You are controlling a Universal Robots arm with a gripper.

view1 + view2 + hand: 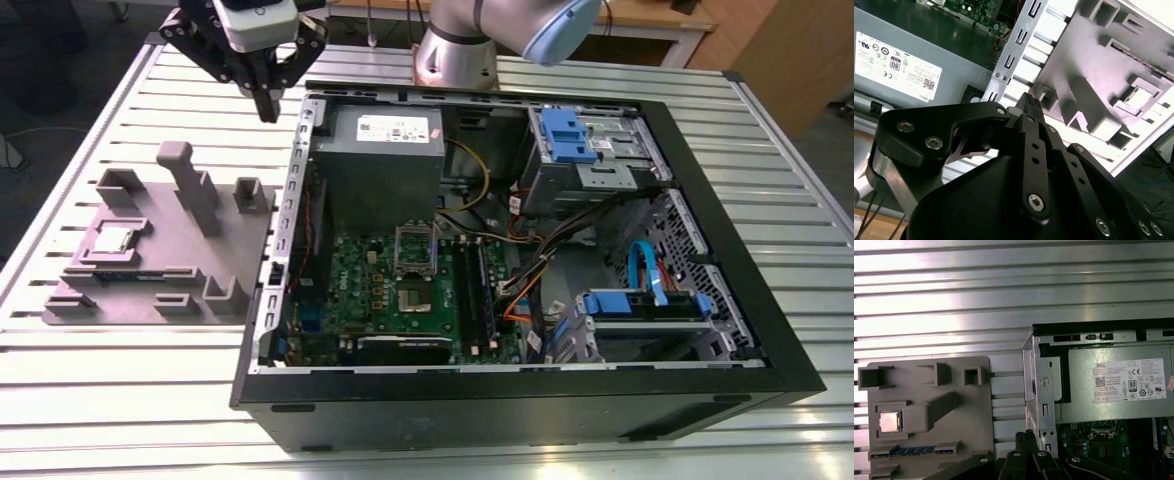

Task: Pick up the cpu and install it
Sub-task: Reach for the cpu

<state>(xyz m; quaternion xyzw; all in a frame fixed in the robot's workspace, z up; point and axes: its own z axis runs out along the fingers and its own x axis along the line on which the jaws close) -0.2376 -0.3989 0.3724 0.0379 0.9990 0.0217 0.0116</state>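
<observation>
Near the case [534, 412] — gripper [268, 102]; cpu [112, 239] on fixture [180, 275]

This place looks like a robotics lab or a test workshop. The table [134, 400] is made of ribbed aluminium profiles, and a robot arm [454, 55] stands at its far edge. On the table lies an open computer case [534, 410] with its boards and cables bare. Beside it is a grey plastic holder [240, 250] with a cpu [114, 240] in one pocket. Behind the table there is plain wooden furniture [787, 50].
</observation>
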